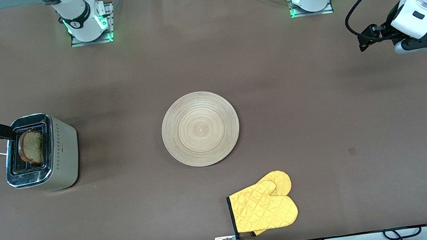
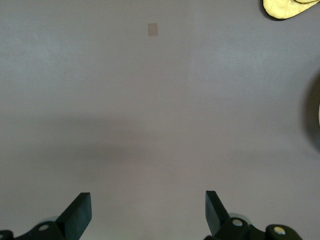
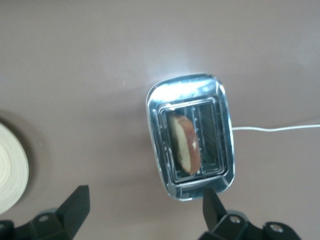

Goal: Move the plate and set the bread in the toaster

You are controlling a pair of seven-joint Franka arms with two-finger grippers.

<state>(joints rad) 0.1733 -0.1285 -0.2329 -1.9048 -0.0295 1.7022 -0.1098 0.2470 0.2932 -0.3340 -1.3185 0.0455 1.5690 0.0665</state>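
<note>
Both grippers' fingers stood apart, holding nothing: right gripper [image 3: 142,210] above the toaster [image 1: 41,152], left gripper [image 2: 147,212] waiting over bare table. Bread [image 1: 32,148] sat in a slot, plate [image 1: 200,128] mid-table; the task seemed done.

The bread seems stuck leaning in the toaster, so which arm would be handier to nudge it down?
Probably the right. The right gripper hangs open well above the toaster, where the bread sits tilted in a slot. The left gripper waits open over bare table at the left arm's end.
</note>
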